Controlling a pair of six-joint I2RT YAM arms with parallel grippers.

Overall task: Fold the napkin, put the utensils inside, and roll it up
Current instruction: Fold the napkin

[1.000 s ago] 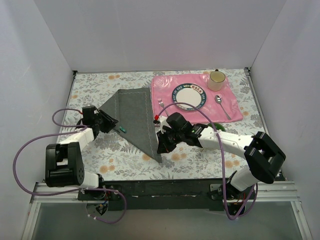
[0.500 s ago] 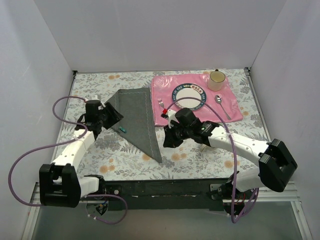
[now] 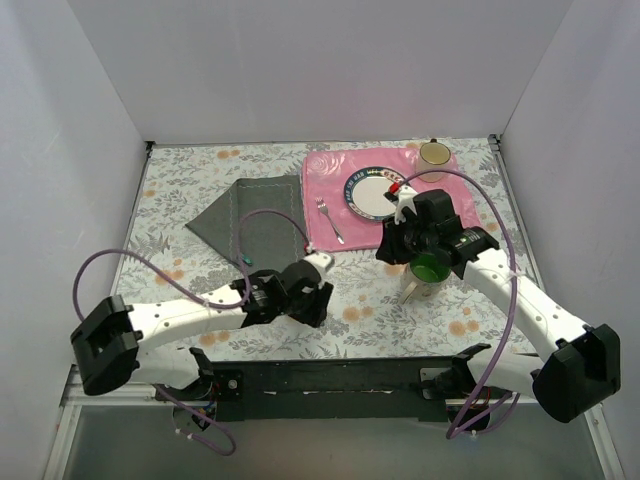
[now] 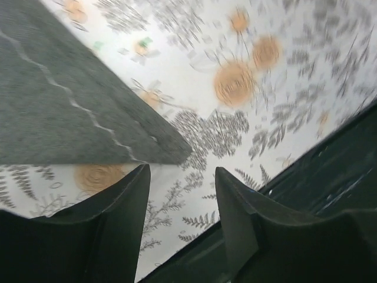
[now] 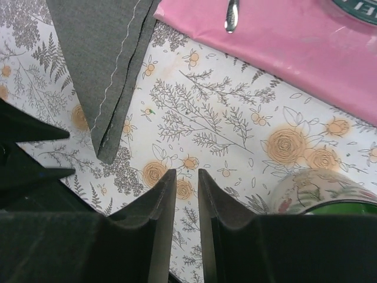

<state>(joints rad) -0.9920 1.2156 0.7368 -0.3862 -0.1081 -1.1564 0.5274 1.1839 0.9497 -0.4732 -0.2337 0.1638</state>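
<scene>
Table (image 3: 190,170) with white floral cloth, walled on three sides. Plain dark grey cloth napkin (image 3: 262,225) lies flat on the left-centre of it, folded to a triangle with stitched edges. One point faces left and a narrow tip points toward the near edge. Its right edge runs just beside the glossy pink placemat (image 3: 330,175), which sits at far right.

Left arm reaches low across the near side of the table, with the left gripper (image 4: 182,171) at the napkin's near tip. Jaws stand moderately wide with nothing between them. In the left wrist view the napkin tip lies just ahead of the fingers (image 4: 126,212), not touching, with bare floral cloth in the gap.

Right arm is angled in from the right, covering the near-right part of the placemat. Right gripper (image 5: 187,173) hangs over bare tablecloth between the placemat's near edge and the napkin tip. Jaws are narrow, only a thin slit apart, holding nothing.

Round white plate with a dark blue patterned rim (image 3: 372,192) sits mid-placemat. Floral cup with a green inside (image 3: 432,268) stands on the tablecloth just near of the placemat, partly under the right arm. Beige mug (image 3: 435,153) stands at the placemat's far right corner. Metal fork (image 3: 330,220) lies on the placemat's left part, left of the plate, handle toward the near edge, clear of the napkin.
</scene>
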